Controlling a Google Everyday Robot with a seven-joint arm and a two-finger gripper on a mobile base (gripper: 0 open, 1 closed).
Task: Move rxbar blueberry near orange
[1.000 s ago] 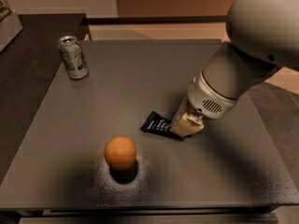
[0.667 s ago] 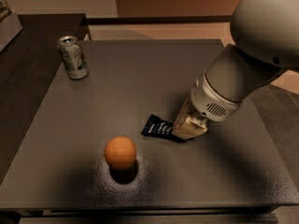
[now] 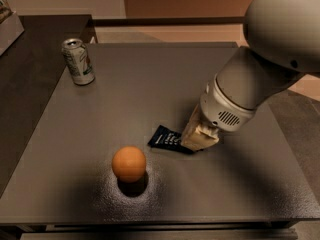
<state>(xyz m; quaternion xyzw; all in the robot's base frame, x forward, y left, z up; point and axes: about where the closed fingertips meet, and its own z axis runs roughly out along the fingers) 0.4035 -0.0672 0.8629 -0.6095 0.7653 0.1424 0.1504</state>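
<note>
hand (image 3: 199, 139) at rxbar blueberry (image 3: 164, 137) — apparently touching, orange (image 3: 129, 163) nearby

I log silver-green can (image 3: 78, 61) standing upright, far-left on dark counter (image 3: 150, 84); well apart from pincer (image 3: 199, 140), low at counter centre-right.

Dark grey square table (image 3: 235, 194), matte top, faint speckled sheen near front edge. Three things directly on it. Silver-green drink can (image 3: 78, 61) upright at far left corner, well apart from rest. Orange (image 3: 129, 163) near front edge, left of centre, dark shadow pooled beneath it. Rxbar blueberry (image 3: 165, 138) flat on top near table middle, just beside orange on its far right, not touching it. Gripper (image 3: 199, 136) down at bar's right end, covering that end.
</note>
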